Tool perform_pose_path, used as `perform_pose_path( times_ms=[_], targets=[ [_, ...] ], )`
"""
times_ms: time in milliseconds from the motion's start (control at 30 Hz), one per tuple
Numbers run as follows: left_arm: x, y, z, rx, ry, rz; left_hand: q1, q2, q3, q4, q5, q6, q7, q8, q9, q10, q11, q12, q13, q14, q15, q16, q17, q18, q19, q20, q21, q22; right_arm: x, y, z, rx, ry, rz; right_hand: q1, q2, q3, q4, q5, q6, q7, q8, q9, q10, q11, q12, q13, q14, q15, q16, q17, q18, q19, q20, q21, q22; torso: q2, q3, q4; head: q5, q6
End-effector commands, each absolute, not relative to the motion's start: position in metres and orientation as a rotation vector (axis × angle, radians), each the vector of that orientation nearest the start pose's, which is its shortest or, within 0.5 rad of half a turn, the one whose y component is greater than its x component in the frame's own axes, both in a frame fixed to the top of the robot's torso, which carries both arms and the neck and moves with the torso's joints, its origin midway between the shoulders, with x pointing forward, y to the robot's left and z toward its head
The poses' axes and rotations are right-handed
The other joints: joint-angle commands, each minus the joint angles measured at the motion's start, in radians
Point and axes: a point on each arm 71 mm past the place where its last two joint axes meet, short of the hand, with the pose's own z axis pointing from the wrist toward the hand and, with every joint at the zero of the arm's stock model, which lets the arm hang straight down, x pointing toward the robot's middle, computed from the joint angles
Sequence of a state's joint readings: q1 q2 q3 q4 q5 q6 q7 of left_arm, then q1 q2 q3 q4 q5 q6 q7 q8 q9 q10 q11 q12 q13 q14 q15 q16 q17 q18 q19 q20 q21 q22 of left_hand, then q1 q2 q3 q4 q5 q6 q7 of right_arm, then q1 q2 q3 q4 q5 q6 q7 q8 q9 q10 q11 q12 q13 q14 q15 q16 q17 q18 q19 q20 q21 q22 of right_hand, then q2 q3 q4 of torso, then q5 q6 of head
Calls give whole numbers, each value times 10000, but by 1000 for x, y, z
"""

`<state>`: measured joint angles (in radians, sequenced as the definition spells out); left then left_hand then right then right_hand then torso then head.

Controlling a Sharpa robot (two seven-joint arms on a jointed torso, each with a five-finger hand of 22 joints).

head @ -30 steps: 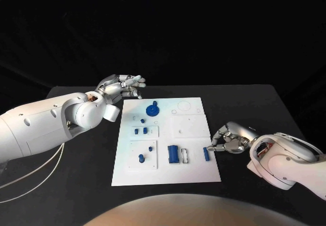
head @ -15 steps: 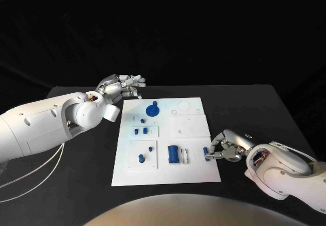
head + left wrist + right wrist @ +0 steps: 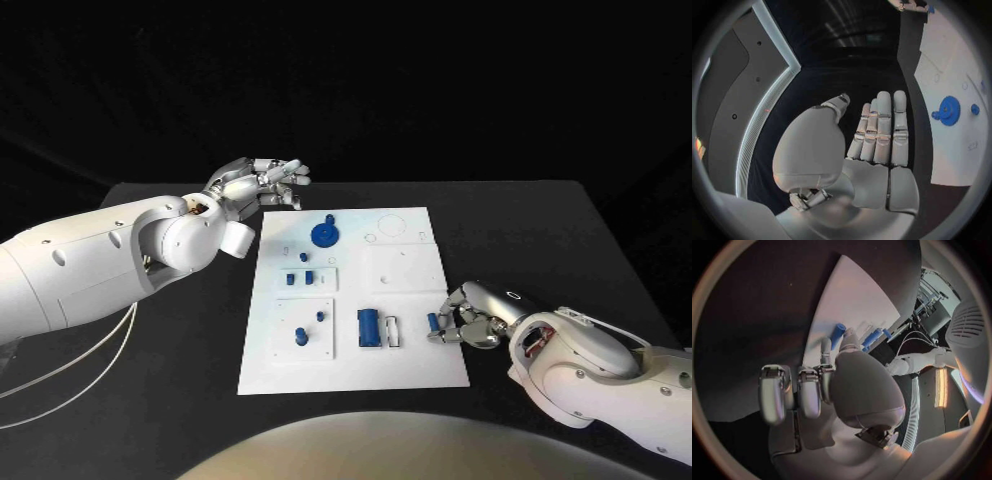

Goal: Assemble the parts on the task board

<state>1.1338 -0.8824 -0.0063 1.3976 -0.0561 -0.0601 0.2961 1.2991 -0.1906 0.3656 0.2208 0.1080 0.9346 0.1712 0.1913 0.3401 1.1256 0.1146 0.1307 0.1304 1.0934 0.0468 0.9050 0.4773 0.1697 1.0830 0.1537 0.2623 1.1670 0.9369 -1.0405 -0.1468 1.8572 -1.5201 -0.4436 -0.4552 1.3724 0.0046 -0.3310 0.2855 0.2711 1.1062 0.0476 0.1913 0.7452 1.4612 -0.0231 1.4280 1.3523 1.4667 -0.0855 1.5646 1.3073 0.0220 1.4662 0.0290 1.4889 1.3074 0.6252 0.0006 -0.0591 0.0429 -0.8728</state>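
The white task board (image 3: pixel 397 365) lies in the middle of the black table. On it are a blue gear (image 3: pixel 326 234), a blue cylinder (image 3: pixel 369 326), some small blue parts (image 3: pixel 300 277) and a blue peg (image 3: pixel 433 323) near its right edge. My right hand (image 3: pixel 469 318) is at that edge, its curled fingertips at the peg. The right wrist view shows the peg (image 3: pixel 837 333) lying on the board (image 3: pixel 854 295) just beyond the fingertips (image 3: pixel 825 347); a grip is not clear. My left hand (image 3: pixel 267 183) hovers past the board's far left corner, fingers straight (image 3: pixel 879 135), holding nothing.
Bare black table surrounds the board on the left, right and far side. Another small blue part (image 3: pixel 300 333) sits in the board's near left panel. The gear (image 3: pixel 948 110) and the board (image 3: pixel 954 65) lie to the side of my left hand.
My right hand has moved left and nearer along the board's right edge until its fingertips reached the blue peg. My left arm has stayed still.
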Motion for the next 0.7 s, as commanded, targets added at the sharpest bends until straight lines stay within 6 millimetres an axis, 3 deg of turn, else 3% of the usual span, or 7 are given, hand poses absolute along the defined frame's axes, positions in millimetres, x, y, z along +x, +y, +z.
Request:
perform_pose_path(
  times_ms=[33,267,400,567,600,667,700],
  targets=[
    [495,253,-210,-11392,15845,-15836,26,86,-48,-14,66,-72,-26,34,10,-49,-22,48,10,-92,-6,-35,0,92,57,-23,-41,-15,344,-217,-298,450,19851,4537,344,160,-79,-3,77,53,29,-103,-103,178,22,-557,788,1041,67,62,2635,-29,666,40,-15,2380,-4,6,-8,22,2],
    [495,253,-210,-11390,15850,-15840,26,86,-48,-14,66,-72,-26,34,10,-49,-22,48,10,-92,-6,-35,0,92,57,-23,-41,-15,347,-215,-302,201,19814,4378,1191,389,-146,-85,166,171,-9,-242,-320,187,-12,-536,813,1041,39,62,2635,-31,673,20,-3,2384,-5,10,-2,13,2],
    [495,253,-210,-11392,15853,-15838,26,86,-48,-14,66,-72,-26,34,10,-49,-22,48,10,-92,-6,-35,0,92,57,-23,-41,-15,347,-214,-302,166,19776,4352,2595,702,785,-174,-1476,314,-79,-418,-586,185,-85,-512,851,1041,-37,62,2635,-38,687,-62,28,2394,-1,7,-8,6,2],
    [495,253,-210,-11392,15864,-15844,36,104,-54,-7,71,-74,-26,36,10,-52,-22,50,12,-94,-7,-34,0,92,61,-23,-49,-17,346,-213,-302,214,19765,4325,3076,162,2256,66,-947,499,-70,-581,-852,170,-84,-508,881,1041,-26,62,2635,-42,692,-73,42,2398,-9,-3,-4,-1,2],
    [495,253,-210,-11393,15864,-15842,36,104,-54,-7,71,-74,-26,36,10,-52,-22,50,12,-94,-7,-34,0,92,61,-23,-49,-17,346,-213,-302,249,19776,4332,2831,-253,3031,109,-31,559,-29,-582,-869,162,-50,-520,885,1041,13,62,2635,-42,691,-63,42,2398,-10,-3,-3,-5,2],
    [495,253,-210,-11395,15865,-15837,36,104,-54,-7,71,-74,-26,36,10,-52,-22,50,12,-94,-7,-34,0,92,61,-23,-49,-17,345,-212,-301,329,19792,4365,2530,-904,4248,99,706,494,53,-583,-823,158,-33,-538,884,1041,36,62,2635,-39,685,-29,32,2394,-10,-2,-2,-8,2],
    [495,253,-210,-11396,15865,-15835,44,114,-56,-4,73,-76,-27,37,10,-54,-22,51,14,-95,-7,-34,0,92,63,-23,-53,-18,345,-212,-301,358,19796,4382,1206,-2454,7750,18,939,537,243,-324,-468,211,-111,-526,901,1041,86,62,2635,-43,690,30,52,2399,-10,-3,-5,-9,2]
  ],
)
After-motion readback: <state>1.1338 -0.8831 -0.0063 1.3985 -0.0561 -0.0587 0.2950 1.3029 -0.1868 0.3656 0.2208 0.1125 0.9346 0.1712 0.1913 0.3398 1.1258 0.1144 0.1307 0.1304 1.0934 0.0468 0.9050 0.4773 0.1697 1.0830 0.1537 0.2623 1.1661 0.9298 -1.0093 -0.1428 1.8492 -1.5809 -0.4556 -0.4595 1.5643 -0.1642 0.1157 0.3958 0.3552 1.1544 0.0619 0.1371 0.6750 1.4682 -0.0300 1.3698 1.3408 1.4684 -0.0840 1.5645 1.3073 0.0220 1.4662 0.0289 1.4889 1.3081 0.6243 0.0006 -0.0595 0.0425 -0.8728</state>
